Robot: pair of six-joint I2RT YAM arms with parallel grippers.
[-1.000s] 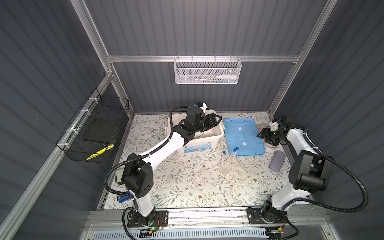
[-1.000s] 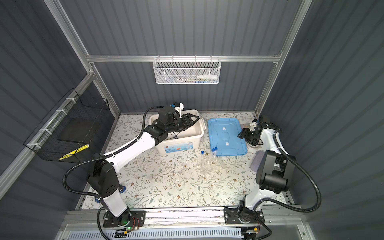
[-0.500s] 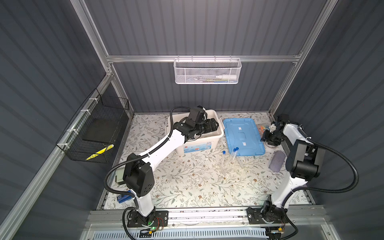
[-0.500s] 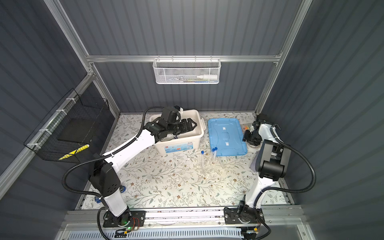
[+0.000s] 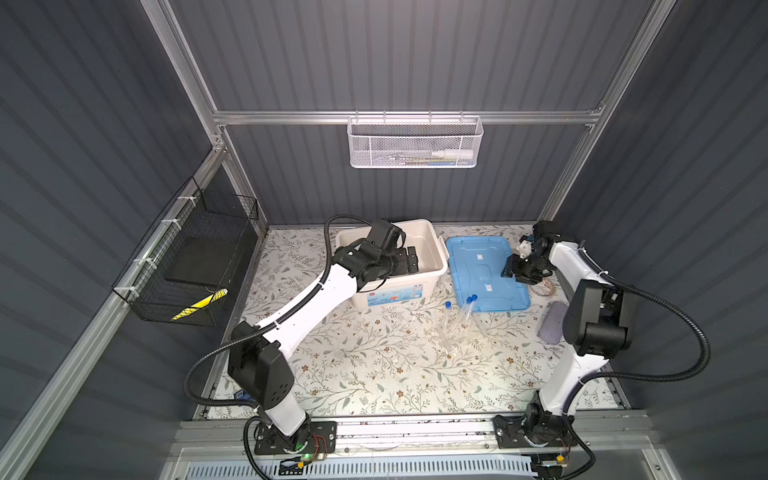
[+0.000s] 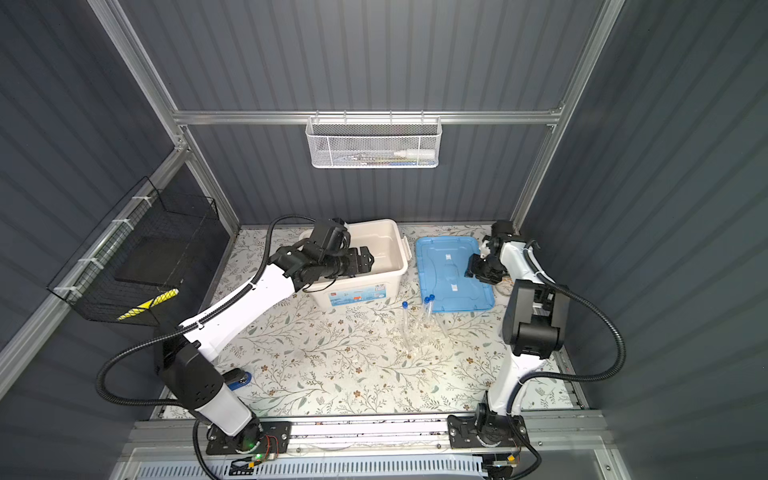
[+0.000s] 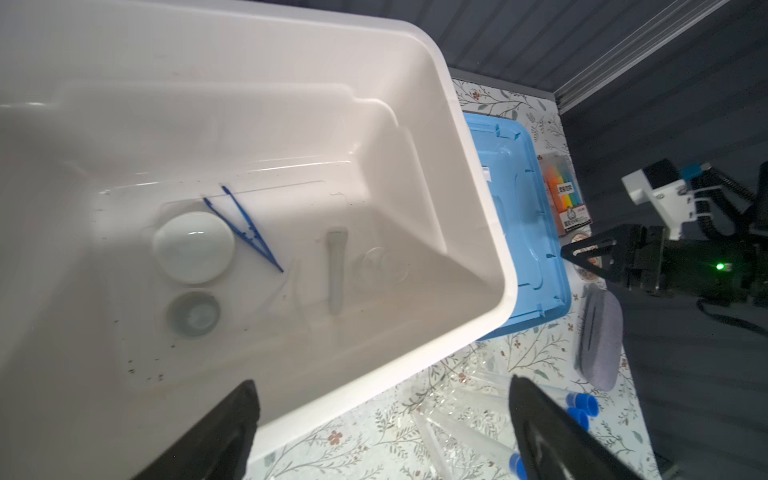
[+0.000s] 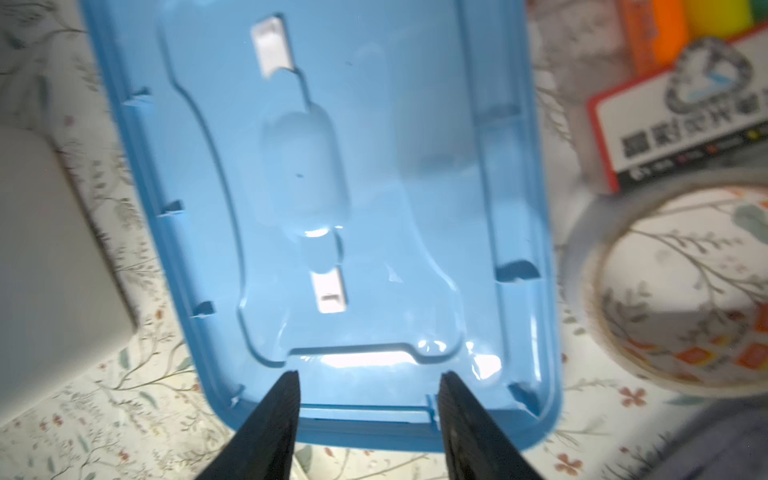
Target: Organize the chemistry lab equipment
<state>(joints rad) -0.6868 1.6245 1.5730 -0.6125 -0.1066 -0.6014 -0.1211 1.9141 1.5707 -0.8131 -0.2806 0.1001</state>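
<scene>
Left gripper [image 7: 382,384] over bin [image 7: 478,208], floral tabletop [image 5: 374,365], grey walls [image 5: 415,62]

The near half of the floral table [image 5: 374,374] lies bare, the widest passage. Far left of centre the white bin [image 5: 419,280] stands high-walled; the left gripper [image 5: 411,259], jaws spread wide, reaches in from the left and takes up its mouth. On its floor a white dish [image 7: 193,247], dark blue tweezers [image 7: 245,228], a pestle [image 7: 336,270] and clear glassware [image 7: 380,262] leave bare floor along the walls. Just right, the blue lid [image 5: 486,270] lies flat and low. Near of it, blue-capped test tubes [image 5: 468,307] clutter the middle. A grey cloth [image 5: 552,320], tape roll [image 8: 685,357] and marker pack [image 7: 567,195] crowd the strip by the right wall
</scene>
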